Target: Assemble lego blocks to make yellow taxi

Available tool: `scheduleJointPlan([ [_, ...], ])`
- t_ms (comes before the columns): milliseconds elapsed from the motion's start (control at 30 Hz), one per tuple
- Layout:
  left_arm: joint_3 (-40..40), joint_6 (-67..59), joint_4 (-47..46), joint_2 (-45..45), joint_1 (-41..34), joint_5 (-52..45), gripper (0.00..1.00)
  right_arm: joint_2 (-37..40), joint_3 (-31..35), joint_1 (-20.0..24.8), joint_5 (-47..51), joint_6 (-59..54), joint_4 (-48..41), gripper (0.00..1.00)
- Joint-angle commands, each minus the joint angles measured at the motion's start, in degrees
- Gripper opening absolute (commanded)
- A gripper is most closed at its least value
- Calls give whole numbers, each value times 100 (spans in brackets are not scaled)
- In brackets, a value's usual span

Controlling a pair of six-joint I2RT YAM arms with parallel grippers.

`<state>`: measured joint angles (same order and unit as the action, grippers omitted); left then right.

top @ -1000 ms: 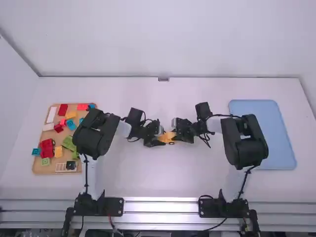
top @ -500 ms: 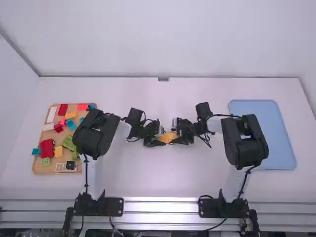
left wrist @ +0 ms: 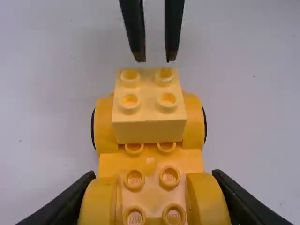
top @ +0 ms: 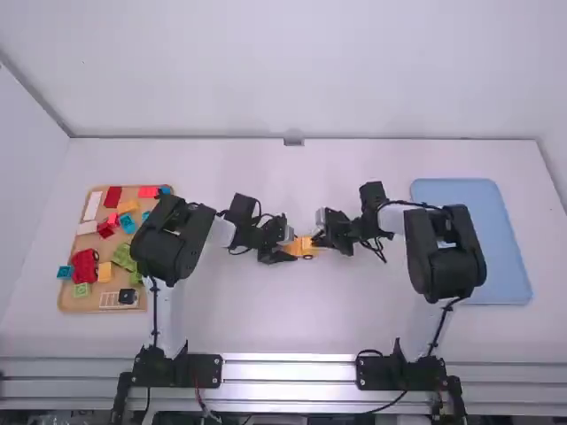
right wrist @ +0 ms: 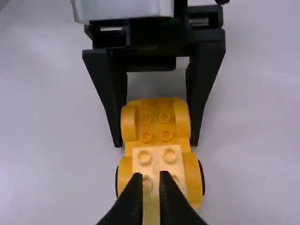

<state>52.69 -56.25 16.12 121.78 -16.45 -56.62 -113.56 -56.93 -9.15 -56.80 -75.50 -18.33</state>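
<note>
Yellow car base (left wrist: 105,161) is held mid-worktop (top: 292,328) by L hand (top: 291,245), rounded mudguards at one end gripped btwn its fingers, one finger per side. Pale yellow 4-stud block (left wrist: 148,89) is seated on the other end, btwn the second pair of mudguards; black wheel edges (left wrist: 205,124) can be seen there. R hand (top: 316,240) is positioned at the block's outer end, w/ nothing gripped; only a narrow gap is left btwn its fingertips. Whether block is touched can't be told. Assorted blocks, incl. red block (top: 84,266) & white frame (top: 109,301), are laid out on wooden tray (top: 66,305) at L; blue tray (top: 474,239) is placed at R.
</note>
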Motion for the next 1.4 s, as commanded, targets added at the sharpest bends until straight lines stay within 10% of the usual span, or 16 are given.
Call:
scheduleJointPlan([
  [0,-94,-20,-22,133,9,-74,40,61,-9,4,129,94,37,6],
  [1367,-94,-22,2,133,0,-74,37,138,-219,-341,114,549,122,0],
])
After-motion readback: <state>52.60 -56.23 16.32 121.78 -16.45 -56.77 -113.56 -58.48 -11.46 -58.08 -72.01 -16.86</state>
